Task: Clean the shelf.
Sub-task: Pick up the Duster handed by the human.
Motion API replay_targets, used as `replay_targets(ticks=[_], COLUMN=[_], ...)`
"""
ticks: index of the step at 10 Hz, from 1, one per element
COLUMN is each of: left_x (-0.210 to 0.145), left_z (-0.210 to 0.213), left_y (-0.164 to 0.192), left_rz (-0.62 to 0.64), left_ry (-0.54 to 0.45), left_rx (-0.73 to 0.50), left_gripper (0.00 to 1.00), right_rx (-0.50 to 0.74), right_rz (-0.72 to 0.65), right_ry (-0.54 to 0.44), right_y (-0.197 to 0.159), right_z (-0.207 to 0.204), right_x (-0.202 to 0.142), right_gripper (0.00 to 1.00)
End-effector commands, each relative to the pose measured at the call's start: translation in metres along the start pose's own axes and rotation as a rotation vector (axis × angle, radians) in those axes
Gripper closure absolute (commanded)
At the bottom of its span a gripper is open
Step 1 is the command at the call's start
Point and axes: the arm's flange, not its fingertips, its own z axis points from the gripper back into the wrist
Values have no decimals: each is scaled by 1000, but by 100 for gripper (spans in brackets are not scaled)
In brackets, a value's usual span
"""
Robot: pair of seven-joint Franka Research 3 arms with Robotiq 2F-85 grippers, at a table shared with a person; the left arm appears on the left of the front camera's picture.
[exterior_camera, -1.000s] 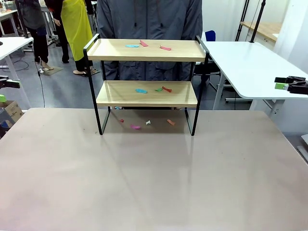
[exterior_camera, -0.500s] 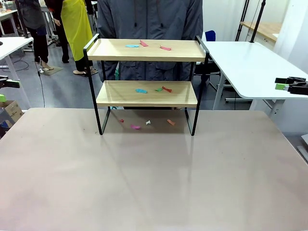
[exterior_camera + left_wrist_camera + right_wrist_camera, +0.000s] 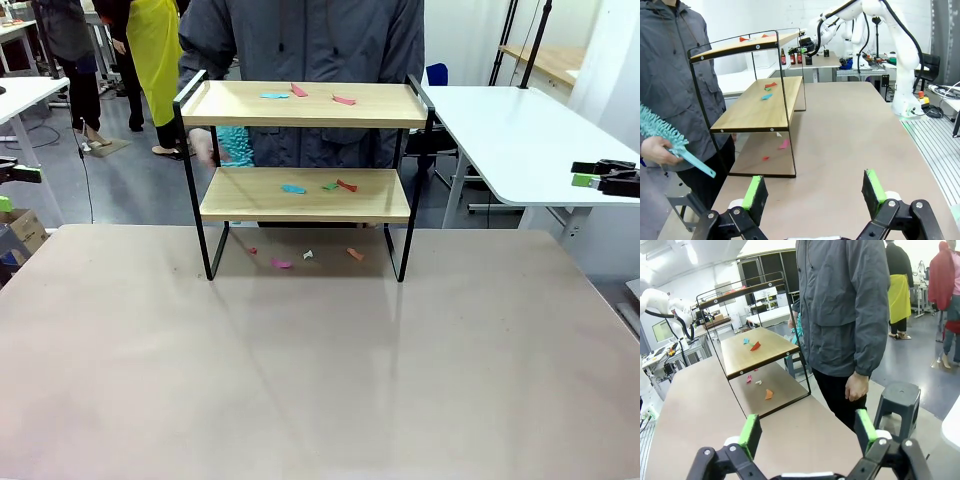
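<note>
The shelf stands at the table's far middle, two wooden boards in a black frame. Coloured paper scraps lie on its top board, more scraps on the lower board, and a few on the table beneath it. Behind it stands a person in a grey jacket holding a teal duster near the shelf's left side. My left gripper hangs open off the table's left edge, and its green pads stand wide apart. My right gripper is open off the right edge, pads wide, nothing between them.
The brown table is bare in front of the shelf. A white table stands at the right rear. A grey stool sits on the floor beside the person. Other people stand at the back left.
The person's hand has brought the teal duster up behind the shelf's left side, between the two boards. Both arms have stayed still.
</note>
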Motion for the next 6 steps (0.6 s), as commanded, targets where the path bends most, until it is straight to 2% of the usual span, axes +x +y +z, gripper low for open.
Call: replay_targets(ticks=[1,6], left_x=[0,0], left_z=[0,0], left_y=[0,0], left_rz=[-5,-5], left_ry=[13,13], left_rx=[-8,-8], left_gripper=[0,0], right_rx=[0,0], right_rz=[3,3], right_ry=[-6,-6], right_y=[1,1], right_z=[-2,-2], right_x=[3,3], right_gripper=[0,0])
